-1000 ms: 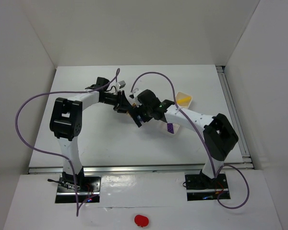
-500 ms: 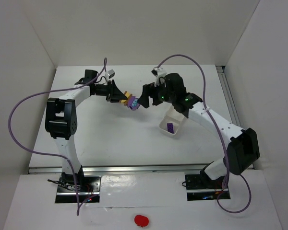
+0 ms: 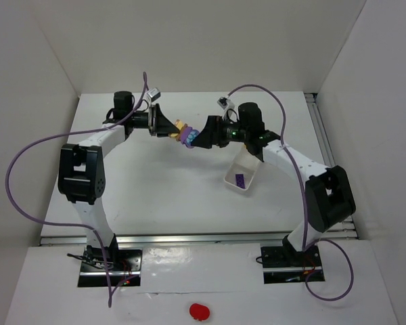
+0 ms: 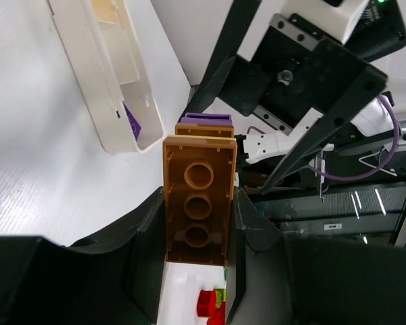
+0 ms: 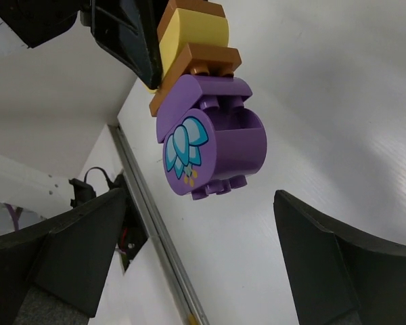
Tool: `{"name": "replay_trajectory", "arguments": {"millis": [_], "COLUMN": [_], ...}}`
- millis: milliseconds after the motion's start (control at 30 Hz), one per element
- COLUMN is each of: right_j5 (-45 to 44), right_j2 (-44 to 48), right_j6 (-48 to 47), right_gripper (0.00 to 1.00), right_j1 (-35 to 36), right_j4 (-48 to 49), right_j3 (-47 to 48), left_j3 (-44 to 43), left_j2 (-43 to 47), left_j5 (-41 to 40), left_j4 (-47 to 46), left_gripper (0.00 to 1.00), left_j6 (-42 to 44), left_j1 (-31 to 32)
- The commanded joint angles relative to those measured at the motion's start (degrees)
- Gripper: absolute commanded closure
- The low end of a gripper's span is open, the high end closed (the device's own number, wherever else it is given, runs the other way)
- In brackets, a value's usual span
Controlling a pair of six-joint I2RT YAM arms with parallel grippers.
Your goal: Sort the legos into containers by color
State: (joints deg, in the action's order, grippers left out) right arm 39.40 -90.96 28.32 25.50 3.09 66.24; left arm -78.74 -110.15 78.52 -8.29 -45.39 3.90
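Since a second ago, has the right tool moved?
Yes. In the top view the right tool has shifted toward the far edge of the table, away from the white tray it was right beside.

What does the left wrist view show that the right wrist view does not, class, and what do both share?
Only the left wrist view: the orange brick's hollow underside, clamped in the left pincer, and a white container holding a purple piece. Only the right wrist view: a yellow brick and a flower print on the purple brick. Both: the joined stack, orange and purple.
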Motion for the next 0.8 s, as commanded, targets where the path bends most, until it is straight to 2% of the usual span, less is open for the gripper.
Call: {"name": "replay_trajectory", "arguments": {"millis": [0, 167, 367, 433, 500, 533, 667, 767], "right_j5": [3.93, 7.09, 8.33, 10.08, 10.96, 10.96, 11.58, 11.58], "right_j2": [-2.02, -4.05, -5.19, -5.89, -5.9, -5.9, -3.35, -0.98], "right_j6": [3.22, 8.42, 12.98, 15.0, 17.82, 18.35, 18.45, 16.16], "right_gripper": [0.04, 0.2, 0.3, 0.43, 0.6, 0.74, 1.0, 1.0], "right_j1": [-0.36, -0.36, -0.88, -1.41, -1.94, -2.55, -3.17, -4.66], "right_j4": [6.39, 14.91, 23.7, 27.74, 30.74, 31.62, 30.41, 24.61], "right_j3": [0.47, -1.81, -3.83, -4.44, -6.03, -6.55, -9.63, -11.03], "left_j3": [0.08, 0.08, 1.13, 1.13, 1.13, 1.13, 1.66, 0.96], "left_j2": [3.27, 3.27, 3.8, 4.32, 4.33, 4.33, 4.33, 3.71], "left_j5": [3.48, 3.48, 4.0, 4.01, 4.01, 4.01, 4.01, 4.01], "left_j4": [-5.5, -5.16, -3.83, -3.13, -2.6, -2.6, -4.1, -0.77], "left_gripper": [1.0, 1.0, 1.0, 1.0, 1.0, 1.0, 1.0, 1.0], "left_j6": [-2.16, -1.28, 0.21, 0.83, 0.83, 0.83, -1.1, 0.12], "left_j1": [0.14, 0.14, 0.14, 0.14, 0.14, -0.47, -1.0, -1.0]}}
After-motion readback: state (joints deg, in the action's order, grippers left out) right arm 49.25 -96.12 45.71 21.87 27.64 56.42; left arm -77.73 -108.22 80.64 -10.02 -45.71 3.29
